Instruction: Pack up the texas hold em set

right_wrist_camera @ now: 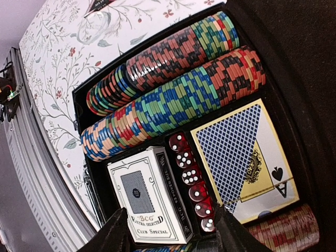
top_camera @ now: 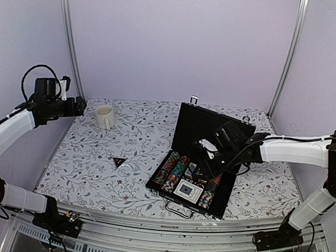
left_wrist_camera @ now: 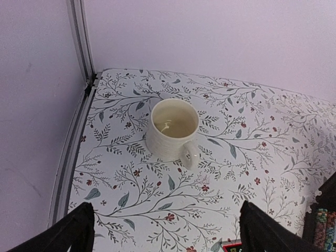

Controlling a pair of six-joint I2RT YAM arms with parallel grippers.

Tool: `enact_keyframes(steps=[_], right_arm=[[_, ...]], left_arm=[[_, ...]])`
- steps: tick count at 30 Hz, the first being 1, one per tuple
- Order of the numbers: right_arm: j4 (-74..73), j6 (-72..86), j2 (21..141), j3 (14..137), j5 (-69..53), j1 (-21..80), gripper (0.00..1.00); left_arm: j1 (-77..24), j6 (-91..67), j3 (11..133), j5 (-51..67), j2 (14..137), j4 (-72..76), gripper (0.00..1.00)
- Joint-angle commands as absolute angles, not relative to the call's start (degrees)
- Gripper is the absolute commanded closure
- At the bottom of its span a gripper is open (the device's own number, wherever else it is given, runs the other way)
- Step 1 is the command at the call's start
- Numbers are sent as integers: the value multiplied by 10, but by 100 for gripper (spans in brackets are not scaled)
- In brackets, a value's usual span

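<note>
**Q:** Floral-print bench [top_camera: 95, 173], lilac walls behind. Where does the texas hold em set lie?

**A:** Black briefcase [top_camera: 197, 125], right of centre, open with lid upright and metal handle [top_camera: 178, 210] toward the near edge. Inside, poker chip rows [right_wrist_camera: 173, 79] lie side by side. A line of red dice [right_wrist_camera: 191, 181] runs between a boxed card deck [right_wrist_camera: 147, 202] and a second deck [right_wrist_camera: 236, 142] marked with an ace of spades. The black triangle [top_camera: 119, 162] lies on the bench, left of the case and apart from it.

**Q:** And each tool?

**A:** Right tool [right_wrist_camera: 173, 233] hangs over the case interior, fingers apart, nothing between them. Left tool [left_wrist_camera: 165, 231] hovers with fingers wide apart, near the upright cream mug [left_wrist_camera: 173, 128] at far left.
</note>
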State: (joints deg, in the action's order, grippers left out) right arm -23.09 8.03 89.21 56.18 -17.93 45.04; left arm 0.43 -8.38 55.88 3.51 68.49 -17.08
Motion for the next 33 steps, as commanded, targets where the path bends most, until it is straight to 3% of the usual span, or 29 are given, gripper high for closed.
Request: enact_keyframes(steps=[1, 19, 33], right_arm=[[-209, 88, 936, 578, -197, 462, 47], [-185, 89, 1007, 602, -225, 471, 76], [-185, 100, 1011, 575, -247, 501, 85]], left_arm=[[3, -84, 552, 32, 686, -168, 4], [-2, -84, 556, 29, 698, -173, 5], [-3, -86, 557, 26, 701, -177, 5]])
